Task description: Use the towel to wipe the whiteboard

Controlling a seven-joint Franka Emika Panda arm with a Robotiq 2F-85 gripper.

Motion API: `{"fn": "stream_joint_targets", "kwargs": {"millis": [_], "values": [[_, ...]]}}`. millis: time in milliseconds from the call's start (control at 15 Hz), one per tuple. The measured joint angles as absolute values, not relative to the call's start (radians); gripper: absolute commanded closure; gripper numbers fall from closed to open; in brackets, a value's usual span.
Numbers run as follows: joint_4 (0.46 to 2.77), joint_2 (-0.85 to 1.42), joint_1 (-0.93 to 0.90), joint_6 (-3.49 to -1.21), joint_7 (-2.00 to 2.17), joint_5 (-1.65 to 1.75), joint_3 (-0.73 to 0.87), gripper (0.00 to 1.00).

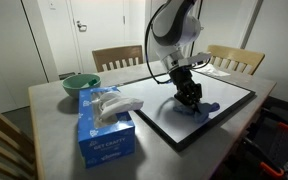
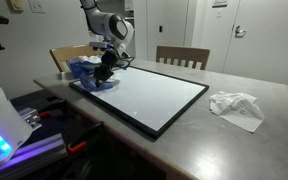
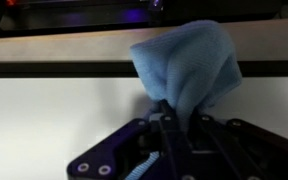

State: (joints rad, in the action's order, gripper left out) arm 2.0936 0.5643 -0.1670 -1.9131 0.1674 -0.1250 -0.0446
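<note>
Your end effector (image 3: 166, 112) is pinched shut on the blue towel (image 3: 189, 62), which bunches against the whiteboard (image 1: 224, 100) close to its dark frame. Press the cloth flat and sweep long, overlapping strokes across the white surface, staying inside that frame. Out on the counter (image 1: 54, 108), the blue tissue box (image 1: 106, 138) carries print too small to read

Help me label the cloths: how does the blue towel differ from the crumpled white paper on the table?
Colour: the blue towel is blue, the white paper is white. Place: the towel sits on the whiteboard near a corner; the paper lies on the bare table beside the board. State: the towel is pinched in the hand; the paper lies free. Both are soft and crumpled.
</note>
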Motion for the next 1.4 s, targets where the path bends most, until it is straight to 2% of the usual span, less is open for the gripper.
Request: {"fn": "stream_joint_targets", "kwargs": {"millis": [133, 200, 600, 1400], "values": [[2.101, 0.558, -0.170, -1.922, 0.169, -0.122, -0.045, 0.85], [2.102, 0.557, -0.170, -1.923, 0.169, -0.122, -0.045, 0.96], [2.100, 0.557, -0.173, -1.916, 0.291, -0.081, -0.031, 0.96], [2.121, 0.560, -0.127, -1.889, 0.459, -0.067, 0.113, 0.96]]}}
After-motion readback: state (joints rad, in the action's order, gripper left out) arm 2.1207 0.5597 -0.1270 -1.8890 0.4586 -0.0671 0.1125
